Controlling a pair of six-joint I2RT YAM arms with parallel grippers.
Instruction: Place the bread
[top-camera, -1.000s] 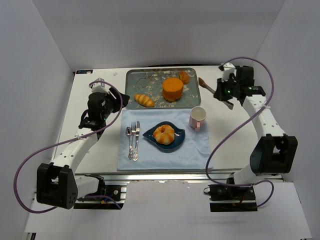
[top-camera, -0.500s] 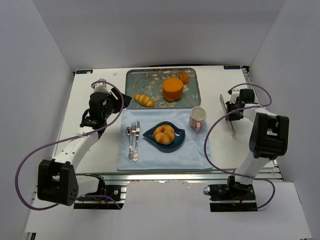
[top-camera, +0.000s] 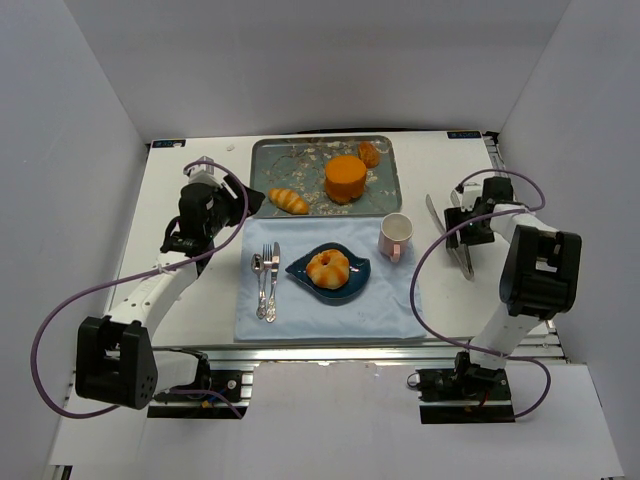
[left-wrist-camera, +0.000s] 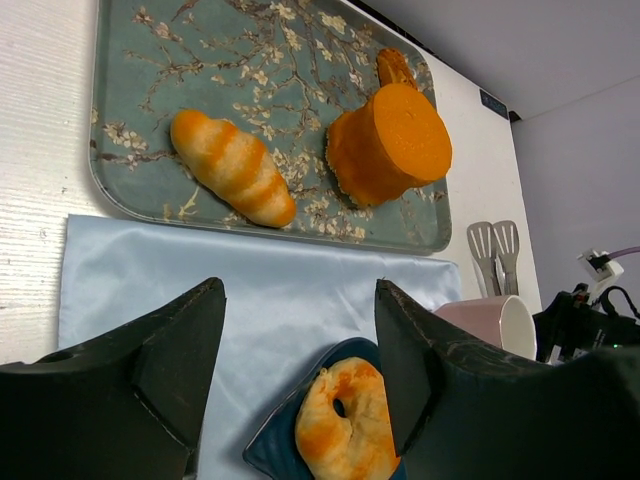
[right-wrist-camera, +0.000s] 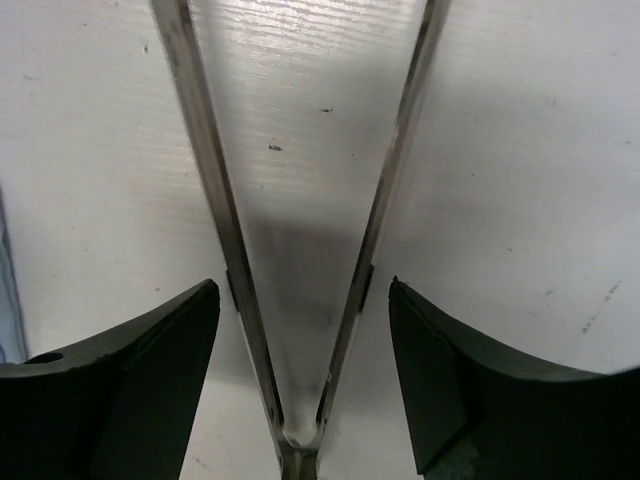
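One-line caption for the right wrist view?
Right gripper, jaws open, straddles metal tongs lying spread on the white table.

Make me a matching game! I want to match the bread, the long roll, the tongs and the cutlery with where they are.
Things:
1. bread
2. long roll
3. tongs
4. cutlery

Places:
A. on the flowery tray
B. on the light blue cloth, left of the plate
C. on the dark blue plate
D. on the bare white table, at the right side

Pairs: 1-C, 2-A, 3-D, 4-B
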